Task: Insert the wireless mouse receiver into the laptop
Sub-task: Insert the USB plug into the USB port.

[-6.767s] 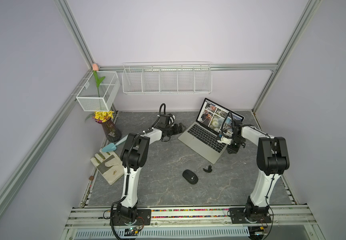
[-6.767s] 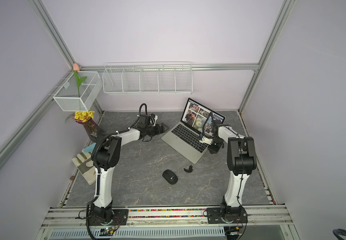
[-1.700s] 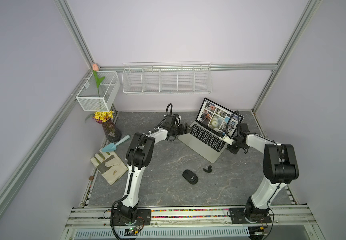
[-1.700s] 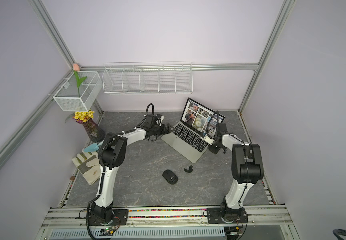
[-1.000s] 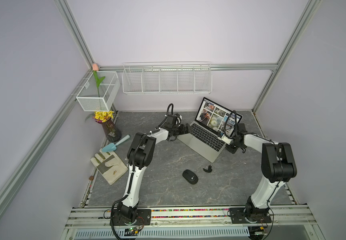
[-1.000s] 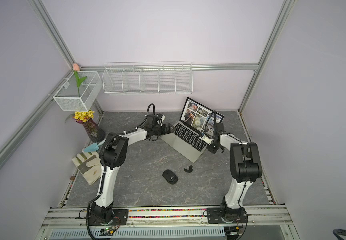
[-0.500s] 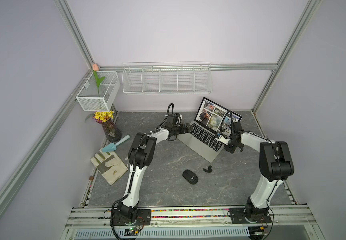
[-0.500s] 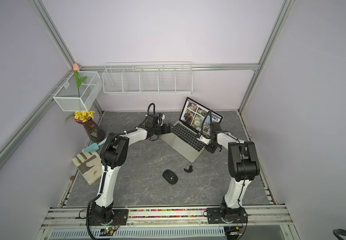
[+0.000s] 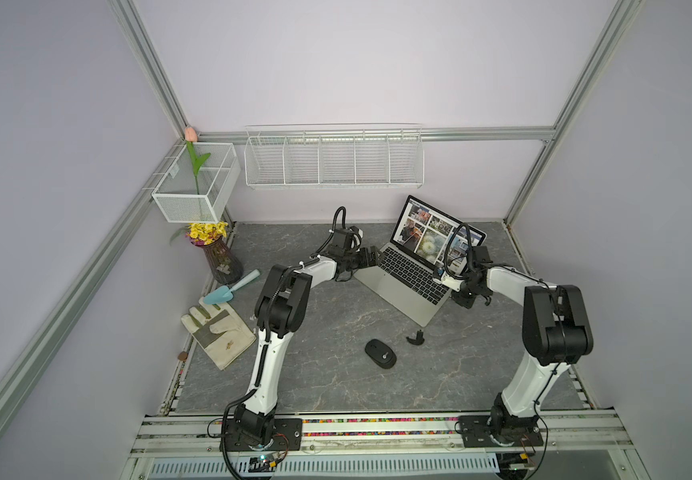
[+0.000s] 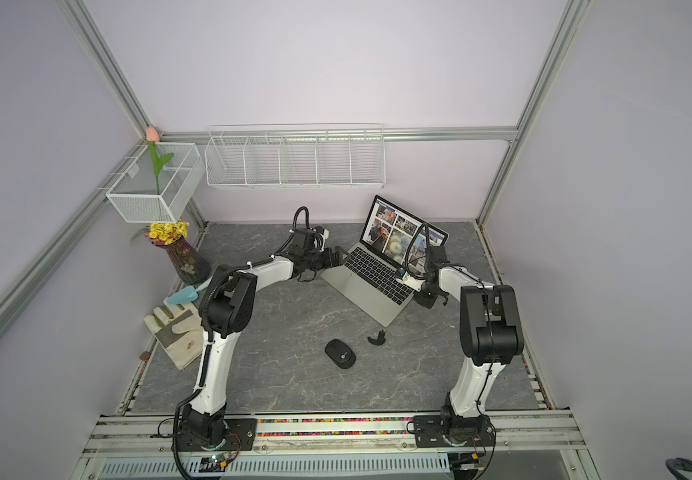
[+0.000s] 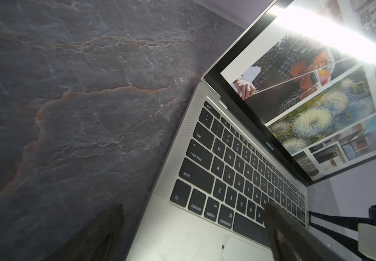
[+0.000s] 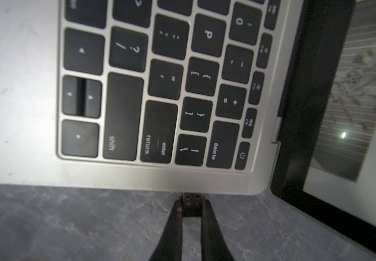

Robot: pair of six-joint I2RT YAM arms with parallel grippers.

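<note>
The silver laptop (image 9: 394,291) (image 10: 360,291) stands open at the back of the table, its screen showing photos. My right gripper (image 12: 192,206) is shut on the wireless mouse receiver (image 12: 192,200), whose metal end touches the laptop's (image 12: 20,90) right side edge near the hinge corner. In both top views the right gripper (image 9: 454,291) (image 10: 419,293) sits low at that edge and hides the receiver. My left gripper (image 9: 371,255) (image 11: 193,237) is open astride the laptop's (image 11: 171,232) left edge, one finger (image 11: 281,230) over the keyboard and one finger (image 11: 105,228) over the table.
A black oval mouse (image 9: 380,353) and a small curved black cover piece (image 9: 415,338) lie in front of the laptop. At the left are a work glove (image 9: 217,332), a blue trowel (image 9: 232,289) and a flower vase (image 9: 219,259). Wire baskets (image 9: 333,160) hang on the back wall.
The right arm has shifted slightly at the laptop's right edge, now gripping the receiver. The left gripper, already at the laptop's left edge earlier, has moved only slightly.
</note>
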